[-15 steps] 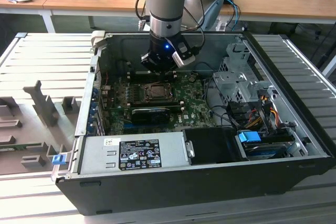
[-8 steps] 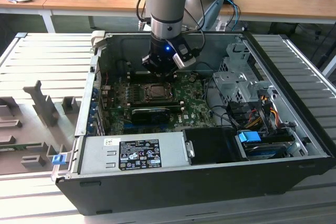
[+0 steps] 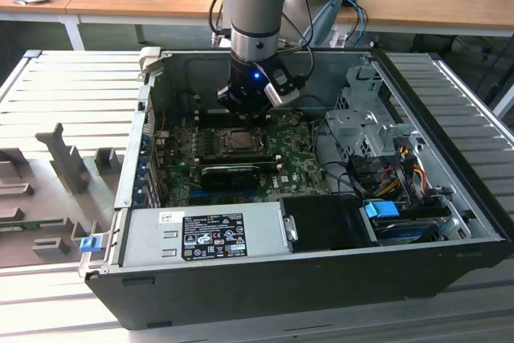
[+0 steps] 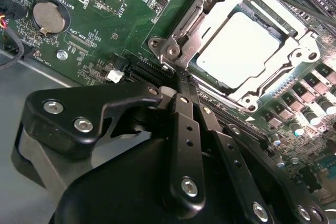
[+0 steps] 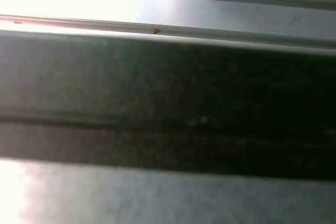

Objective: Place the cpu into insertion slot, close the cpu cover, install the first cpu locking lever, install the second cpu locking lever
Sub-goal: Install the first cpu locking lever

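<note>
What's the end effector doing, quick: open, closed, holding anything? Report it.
End effector: closed, nothing visibly held, tips by the cpu cover corner, cpu seated under it.

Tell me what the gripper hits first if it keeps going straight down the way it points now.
Most likely the cpu cover at its corner, closed over the cpu. In the second wrist view the gripper points at that corner; the gap left is unclear.
</note>
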Controlling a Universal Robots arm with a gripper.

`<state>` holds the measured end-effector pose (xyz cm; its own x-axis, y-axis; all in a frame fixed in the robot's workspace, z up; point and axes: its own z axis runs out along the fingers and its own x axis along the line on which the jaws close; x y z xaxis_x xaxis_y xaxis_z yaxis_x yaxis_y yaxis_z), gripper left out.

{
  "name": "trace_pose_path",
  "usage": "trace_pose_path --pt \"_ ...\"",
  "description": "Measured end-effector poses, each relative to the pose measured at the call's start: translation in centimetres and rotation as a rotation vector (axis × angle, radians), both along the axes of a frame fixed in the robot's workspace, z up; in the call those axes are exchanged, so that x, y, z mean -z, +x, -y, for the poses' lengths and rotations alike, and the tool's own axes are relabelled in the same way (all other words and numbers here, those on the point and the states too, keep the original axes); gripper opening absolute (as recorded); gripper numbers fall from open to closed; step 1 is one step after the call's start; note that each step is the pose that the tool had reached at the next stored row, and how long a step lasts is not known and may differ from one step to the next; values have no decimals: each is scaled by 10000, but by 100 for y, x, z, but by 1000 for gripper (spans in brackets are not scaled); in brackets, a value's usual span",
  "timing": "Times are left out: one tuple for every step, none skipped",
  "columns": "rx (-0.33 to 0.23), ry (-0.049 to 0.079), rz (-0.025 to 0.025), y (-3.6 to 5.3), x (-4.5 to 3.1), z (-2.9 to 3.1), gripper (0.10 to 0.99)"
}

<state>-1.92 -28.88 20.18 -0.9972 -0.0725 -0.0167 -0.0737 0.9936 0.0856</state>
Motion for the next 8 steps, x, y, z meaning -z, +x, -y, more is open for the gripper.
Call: trace_pose_path --pt "2 10 0 0 0 0 106" --pt "2 20 0 0 1 0 106" --pt "2 22 1 0 1 0 106" --pt "1 21 2 0 -11 0 106" --pt "1 24 2 0 -28 0 106" --pt "0 22 1 0 -85 0 106" --pt "0 21 0 0 -137 0 106" --pt "0 22 0 0 -162 0 106"
